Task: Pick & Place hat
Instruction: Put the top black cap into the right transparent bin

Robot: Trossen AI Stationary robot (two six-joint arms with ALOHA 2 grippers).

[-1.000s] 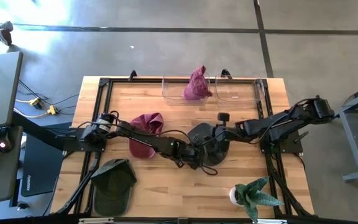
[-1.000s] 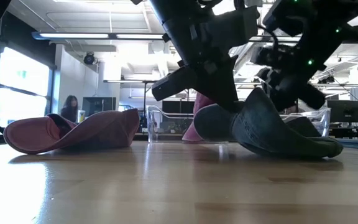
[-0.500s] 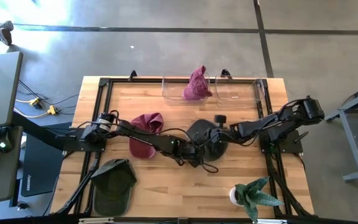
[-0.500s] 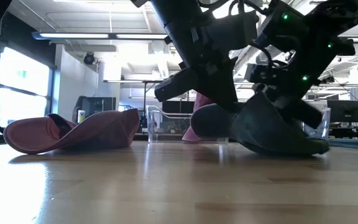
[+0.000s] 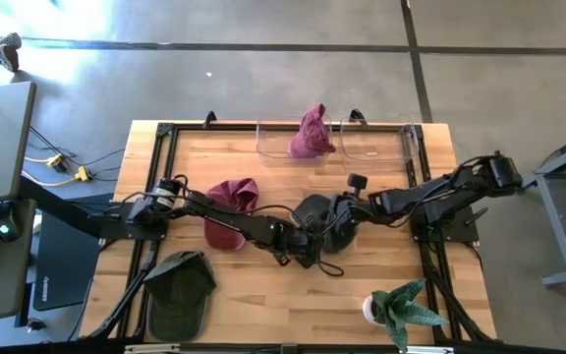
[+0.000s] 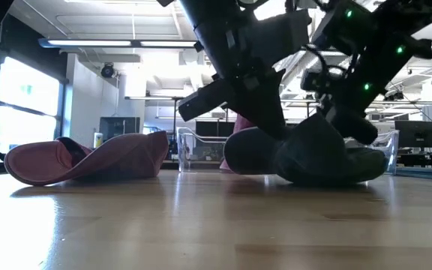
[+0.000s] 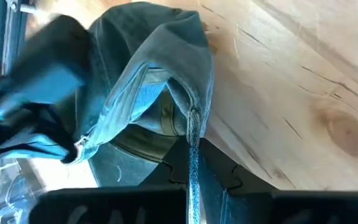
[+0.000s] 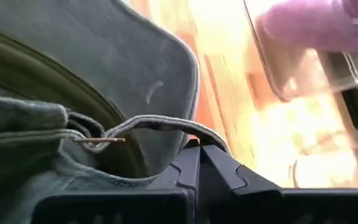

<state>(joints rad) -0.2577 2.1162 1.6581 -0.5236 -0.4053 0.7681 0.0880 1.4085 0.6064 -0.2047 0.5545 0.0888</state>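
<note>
Hats: four (image 5: 318, 218); bins: two (image 5: 376, 140)

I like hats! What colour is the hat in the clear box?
The hat in the clear box is pinkish-purple, clearest from the high view.

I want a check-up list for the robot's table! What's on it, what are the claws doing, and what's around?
Surface: wooden table, black frame.
Job's things: dark grey hat mid-table; maroon hat lying flat; pink hat in clear bin.
Clutter: dark green cap, potted plant.
Grippers: left gripper and right gripper both shut on the dark grey hat.
Cables: yellow-plug cables on floor.
Surroundings: concrete floor; office room behind.
</note>
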